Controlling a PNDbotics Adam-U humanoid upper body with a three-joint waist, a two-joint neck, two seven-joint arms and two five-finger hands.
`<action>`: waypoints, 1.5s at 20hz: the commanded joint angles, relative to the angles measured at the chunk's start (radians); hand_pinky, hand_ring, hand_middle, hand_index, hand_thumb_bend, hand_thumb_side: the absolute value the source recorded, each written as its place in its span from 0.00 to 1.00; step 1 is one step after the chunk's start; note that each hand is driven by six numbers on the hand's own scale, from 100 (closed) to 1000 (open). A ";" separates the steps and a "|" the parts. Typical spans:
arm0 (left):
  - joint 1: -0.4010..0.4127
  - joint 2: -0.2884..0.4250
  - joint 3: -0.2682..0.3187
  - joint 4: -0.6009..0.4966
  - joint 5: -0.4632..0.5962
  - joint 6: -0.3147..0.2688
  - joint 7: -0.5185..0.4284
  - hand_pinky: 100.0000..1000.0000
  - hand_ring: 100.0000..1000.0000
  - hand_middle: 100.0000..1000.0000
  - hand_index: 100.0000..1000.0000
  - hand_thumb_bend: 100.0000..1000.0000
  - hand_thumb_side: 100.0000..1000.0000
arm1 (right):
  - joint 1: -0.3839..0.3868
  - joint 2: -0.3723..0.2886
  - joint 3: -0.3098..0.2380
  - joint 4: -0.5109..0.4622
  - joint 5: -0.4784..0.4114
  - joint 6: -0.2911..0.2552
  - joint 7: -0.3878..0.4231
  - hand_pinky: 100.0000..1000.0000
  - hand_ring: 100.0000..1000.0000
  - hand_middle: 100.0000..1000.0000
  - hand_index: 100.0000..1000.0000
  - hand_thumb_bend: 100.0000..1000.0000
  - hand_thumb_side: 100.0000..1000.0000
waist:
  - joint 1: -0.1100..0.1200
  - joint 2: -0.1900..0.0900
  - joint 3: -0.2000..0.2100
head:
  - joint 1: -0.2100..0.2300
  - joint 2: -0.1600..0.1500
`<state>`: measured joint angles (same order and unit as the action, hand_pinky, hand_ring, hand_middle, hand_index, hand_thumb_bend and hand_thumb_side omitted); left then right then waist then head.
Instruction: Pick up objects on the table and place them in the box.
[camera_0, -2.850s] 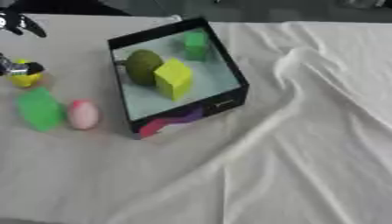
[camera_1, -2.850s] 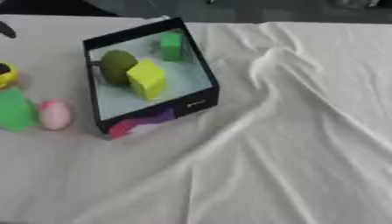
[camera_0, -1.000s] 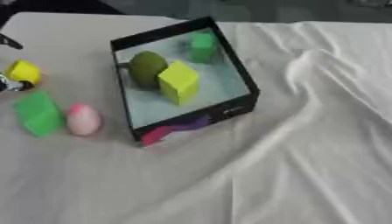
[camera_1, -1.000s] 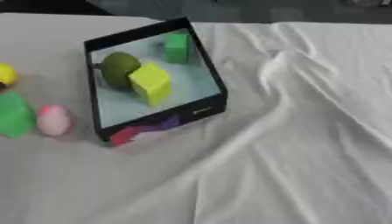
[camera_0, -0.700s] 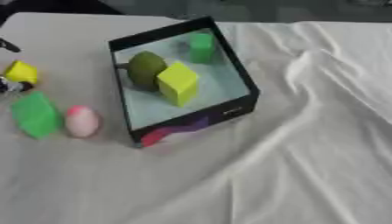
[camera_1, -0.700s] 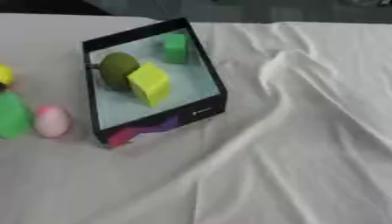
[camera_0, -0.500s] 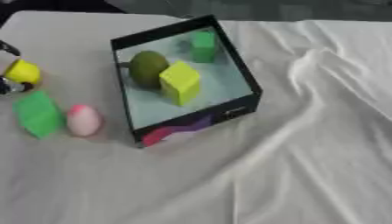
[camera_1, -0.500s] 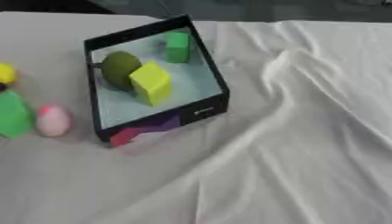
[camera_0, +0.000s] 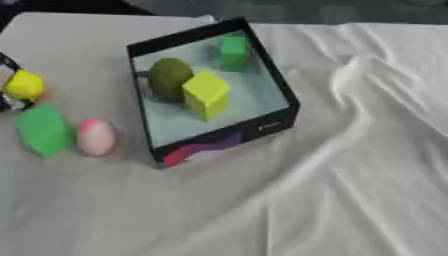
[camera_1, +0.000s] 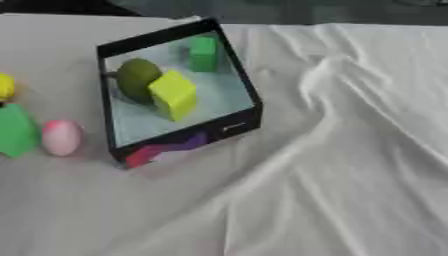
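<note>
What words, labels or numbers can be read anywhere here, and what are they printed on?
Nothing here can be read.
Small pale mark on the black front wall of the box: too blurred to read.
Pink and purple swirl on the same wall: a pattern, not text.
The blocks in the box and the things on the white cloth show no markings.

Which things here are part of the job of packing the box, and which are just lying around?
Job:
black box
in it: olive ball, yellow-green cube, green block
still out: yellow piece, green block on cloth, pink egg

Lying about:
white cloth
</note>
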<state>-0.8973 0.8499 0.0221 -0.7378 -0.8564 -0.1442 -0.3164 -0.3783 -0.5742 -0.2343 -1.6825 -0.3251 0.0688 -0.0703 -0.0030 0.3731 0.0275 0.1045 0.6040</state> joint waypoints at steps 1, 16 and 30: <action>-0.015 0.021 0.009 -0.002 -0.013 0.012 0.022 0.85 0.89 0.77 0.71 0.31 0.01 | -0.011 -0.019 -0.013 -0.006 -0.006 -0.003 0.005 0.85 0.72 0.75 0.85 0.00 0.59 | -0.004 -0.005 -0.001 | 0.002 -0.007; -0.206 -0.030 -0.193 -0.465 0.227 -0.087 -0.059 0.83 0.83 0.71 0.50 0.15 0.00 | -0.040 -0.033 0.007 0.000 -0.030 -0.002 0.032 0.85 0.72 0.75 0.85 0.00 0.57 | 0.008 -0.046 -0.013 | -0.021 0.032; -0.264 -0.300 -0.335 -0.376 0.092 -0.187 -0.128 0.82 0.85 0.76 0.83 0.27 0.15 | -0.161 -0.013 0.064 -0.016 -0.070 0.016 0.092 0.85 0.72 0.75 0.85 0.00 0.54 | 0.026 -0.057 -0.075 | 0.015 0.029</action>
<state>-1.1448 0.5403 -0.3234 -1.1182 -0.7508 -0.3226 -0.4451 -0.5274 -0.5678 -0.1660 -1.6774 -0.3855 0.0856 0.0161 0.0125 0.3639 -0.0466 0.1182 0.6321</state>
